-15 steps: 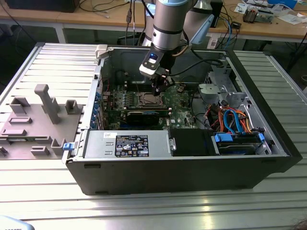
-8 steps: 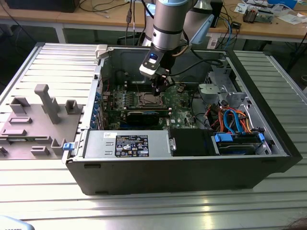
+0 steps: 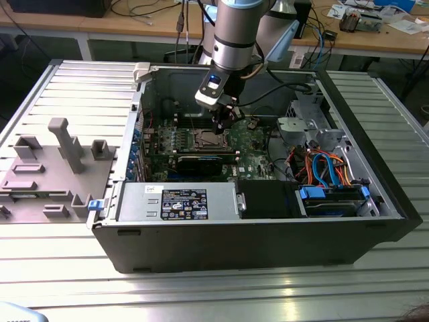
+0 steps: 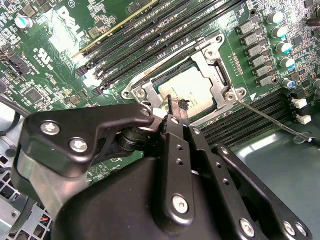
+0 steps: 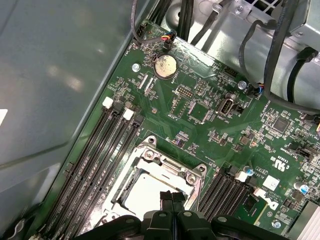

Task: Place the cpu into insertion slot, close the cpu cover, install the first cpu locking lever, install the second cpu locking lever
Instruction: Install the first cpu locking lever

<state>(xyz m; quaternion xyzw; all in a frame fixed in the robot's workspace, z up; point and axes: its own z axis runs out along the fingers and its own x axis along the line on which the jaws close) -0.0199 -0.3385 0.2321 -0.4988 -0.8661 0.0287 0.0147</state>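
Just above centre in the exterior view, my gripper [image 3: 222, 126], fingers pinched together on nothing, hovers beside the insertion slot [image 3: 204, 139], where the cpu [image 4: 192, 89] lies under the seemingly lowered cpu cover [image 4: 216, 62], so I judge lever-latching is in hand, demanding precise contact with the thin lever [image 4: 272, 119].

Wooden desks [image 3: 375, 41] stand behind the ribbed metal table [image 3: 201, 295].
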